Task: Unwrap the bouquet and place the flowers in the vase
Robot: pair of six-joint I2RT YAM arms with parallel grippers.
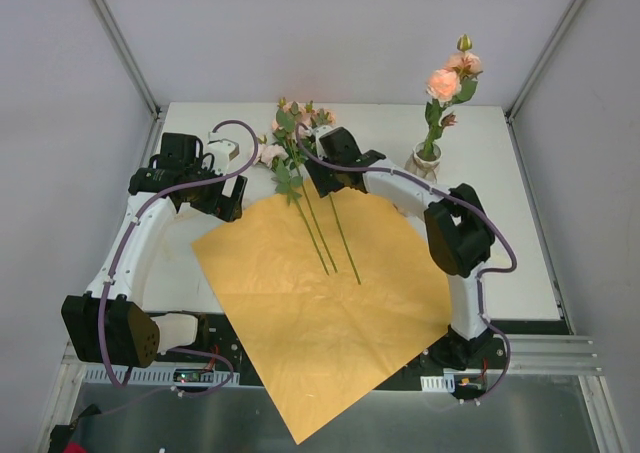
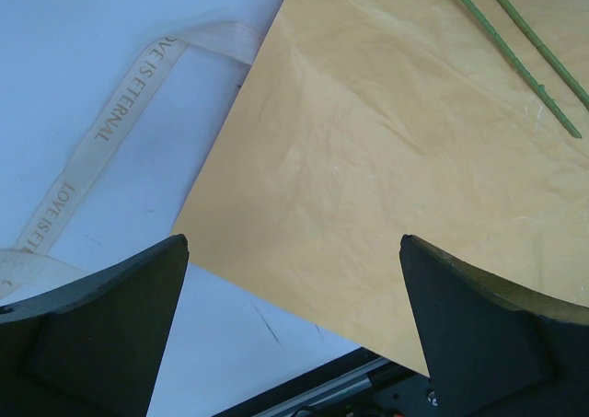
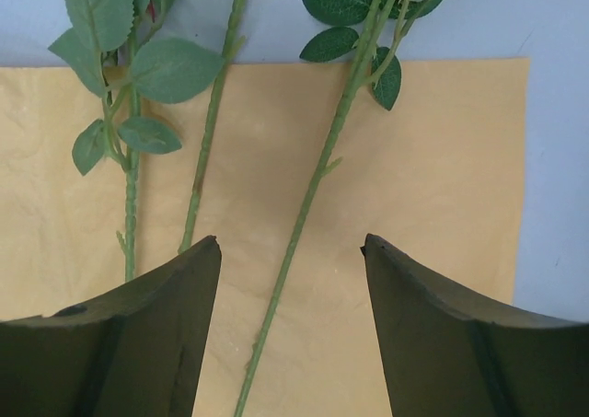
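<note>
The bouquet is undone: its orange paper (image 1: 330, 313) lies as a flat sheet on the table, and the cream ribbon (image 2: 110, 127) lies loose to its left. Three flowers (image 1: 292, 133) lie with their stems (image 1: 340, 233) across the sheet's far part, their peach-pink heads beyond its edge. The beige vase (image 1: 427, 161) stands at the back right with two roses (image 1: 445, 81) in it. My right gripper (image 3: 293, 247) hangs open over the stems, one stem (image 3: 313, 191) running between its fingers untouched. My left gripper (image 2: 294, 242) is wide open above the paper's left corner (image 2: 414, 113), holding nothing.
The white table (image 1: 500, 223) is boxed in by pale walls on three sides. A black and metal rail (image 2: 313, 394) runs along the near edge, and the paper's near corner overhangs it. The vase stands just behind my right arm's forearm.
</note>
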